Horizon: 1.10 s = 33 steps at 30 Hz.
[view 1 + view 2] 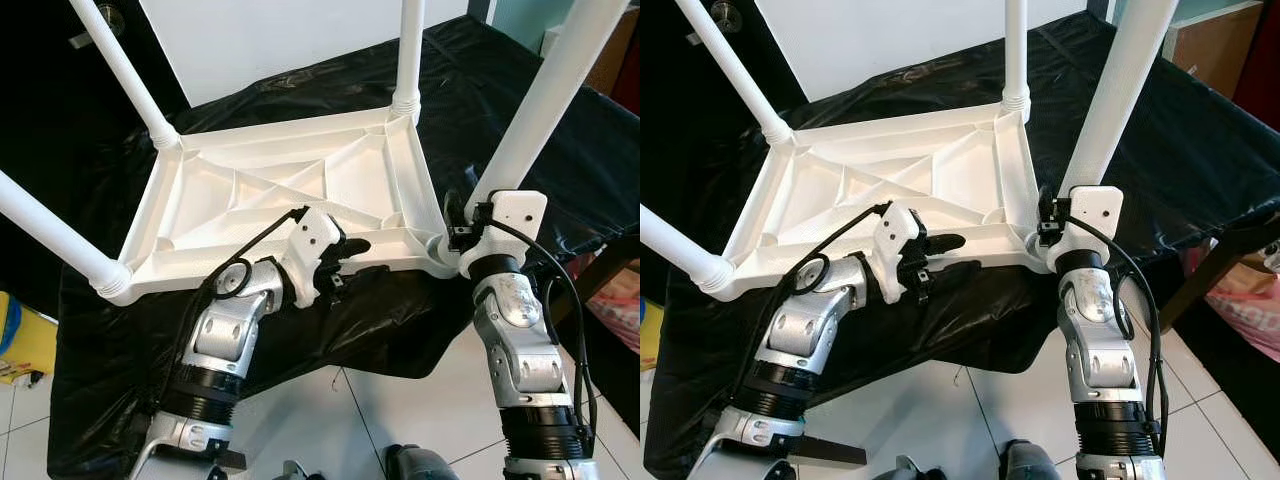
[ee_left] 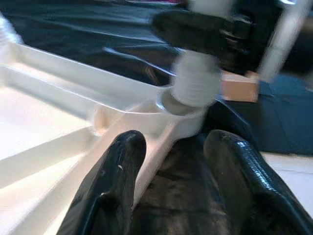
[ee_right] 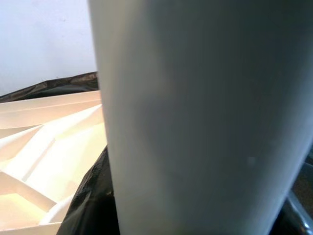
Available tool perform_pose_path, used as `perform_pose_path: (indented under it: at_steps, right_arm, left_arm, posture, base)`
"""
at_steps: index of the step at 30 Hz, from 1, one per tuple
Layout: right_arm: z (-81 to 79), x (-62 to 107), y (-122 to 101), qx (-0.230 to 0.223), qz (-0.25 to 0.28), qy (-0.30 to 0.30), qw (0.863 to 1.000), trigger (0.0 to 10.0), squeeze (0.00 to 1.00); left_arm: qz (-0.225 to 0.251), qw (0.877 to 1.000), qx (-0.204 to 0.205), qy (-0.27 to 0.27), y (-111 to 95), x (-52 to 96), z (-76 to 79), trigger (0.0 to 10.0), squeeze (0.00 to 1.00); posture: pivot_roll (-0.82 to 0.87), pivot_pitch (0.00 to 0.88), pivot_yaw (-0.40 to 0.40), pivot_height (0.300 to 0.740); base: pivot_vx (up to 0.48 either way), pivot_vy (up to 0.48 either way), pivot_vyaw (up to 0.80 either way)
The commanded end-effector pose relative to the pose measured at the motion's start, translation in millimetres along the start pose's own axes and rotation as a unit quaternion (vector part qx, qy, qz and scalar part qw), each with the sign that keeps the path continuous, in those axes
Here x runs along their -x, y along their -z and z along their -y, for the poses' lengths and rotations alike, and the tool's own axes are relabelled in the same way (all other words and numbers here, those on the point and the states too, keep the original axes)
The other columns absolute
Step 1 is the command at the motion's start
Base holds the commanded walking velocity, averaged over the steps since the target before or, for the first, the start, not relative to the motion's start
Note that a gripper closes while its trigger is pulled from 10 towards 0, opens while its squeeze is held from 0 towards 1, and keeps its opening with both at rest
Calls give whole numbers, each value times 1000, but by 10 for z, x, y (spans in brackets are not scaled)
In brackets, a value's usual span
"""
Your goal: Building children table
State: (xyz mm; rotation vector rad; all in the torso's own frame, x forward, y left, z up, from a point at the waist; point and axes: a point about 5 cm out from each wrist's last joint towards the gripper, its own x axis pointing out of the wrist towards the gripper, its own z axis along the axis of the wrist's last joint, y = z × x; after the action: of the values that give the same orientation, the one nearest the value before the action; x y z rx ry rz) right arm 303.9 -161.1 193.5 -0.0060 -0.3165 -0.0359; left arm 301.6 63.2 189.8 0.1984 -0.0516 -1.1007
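Tabletop (image 1: 290,190) inverted; left end effector (image 2: 171,161) straddles rim.

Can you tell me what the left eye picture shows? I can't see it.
A white plastic table top lies upside down on a black sheet, four white legs sticking up. The right pincer is at the near right leg, and the left pincer sits at the near edge.

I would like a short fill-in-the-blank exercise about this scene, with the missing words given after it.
1. The white tabletop lies upside down on a surface covered with a ____ sheet.
2. The number of white legs standing up from its corners is ____.
3. The right gripper is at the base of the leg at the near ____ corner.
4. The left gripper rests at the tabletop's ____ edge.

Missing words: black; four; right; near
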Motion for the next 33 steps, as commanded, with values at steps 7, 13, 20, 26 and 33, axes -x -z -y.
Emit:
perform_pose_path:
  at_steps: [7, 13, 20, 26, 33]
  right_arm:
    - [-76, -57, 208, -21, -40, -8, 999, 10000, 0]
    - [-99, -113, 185, -18, -36, -14, 999, 10000, 0]
    - [-208, -225, 164, 27, -33, -63, 997, 10000, 0]
    - [-209, -166, 221, 27, -41, -74, 996, 10000, 0]
    - [-155, -133, 213, 32, -41, -77, 996, 10000, 0]
  left_arm:
    - [-15, 1000, -5, 13, 46, 40, 140, 10000, 0]
    - [-20, 1000, 4, 12, 38, 36, 147, 10000, 0]
    - [-20, 1000, 9, 15, 15, 51, 162, 10000, 0]
    - [-17, 1000, 5, 8, 15, 71, 155, 10000, 0]
    - [-7, 1000, 16, 8, -13, 78, 138, 10000, 0]
  posture:
    - [-222, 94, 102, 740]
    - [-221, 95, 102, 740]
    - [-214, 100, 94, 740]
    - [-213, 108, 91, 740]
    - [-215, 111, 89, 740]
  base:
    - [0, 0, 0]
    - [0, 0, 0]
    - [0, 0, 0]
    - [0, 0, 0]
    - [0, 0, 0]
